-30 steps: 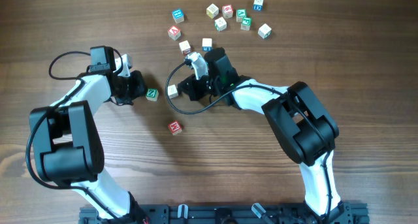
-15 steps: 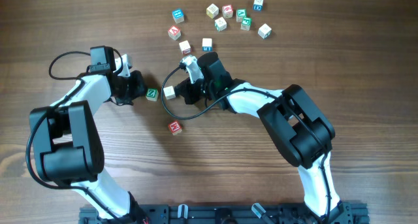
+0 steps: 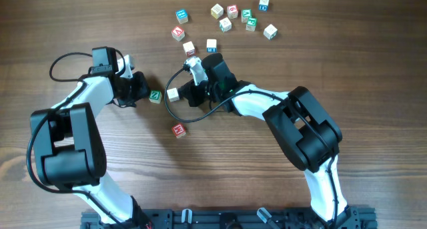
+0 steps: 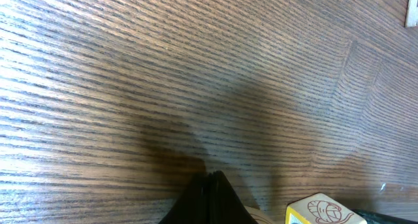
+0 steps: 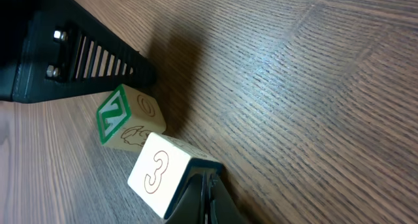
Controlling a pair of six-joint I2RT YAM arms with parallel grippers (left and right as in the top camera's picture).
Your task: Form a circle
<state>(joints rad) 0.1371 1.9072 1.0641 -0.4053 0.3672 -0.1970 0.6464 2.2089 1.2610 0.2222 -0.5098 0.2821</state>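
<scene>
Sliding the white 3 block [image 5: 159, 170] left with the right jaws, which are shut together and touch it, could bump it into the green Z block [image 5: 121, 119] just beside it, where the left jaws sit shut too, and spoil the circle.

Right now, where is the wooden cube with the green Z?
The green-Z wooden cube lies left of centre in the overhead view, beside the left gripper, with the white number-3 cube just right of it.
</scene>
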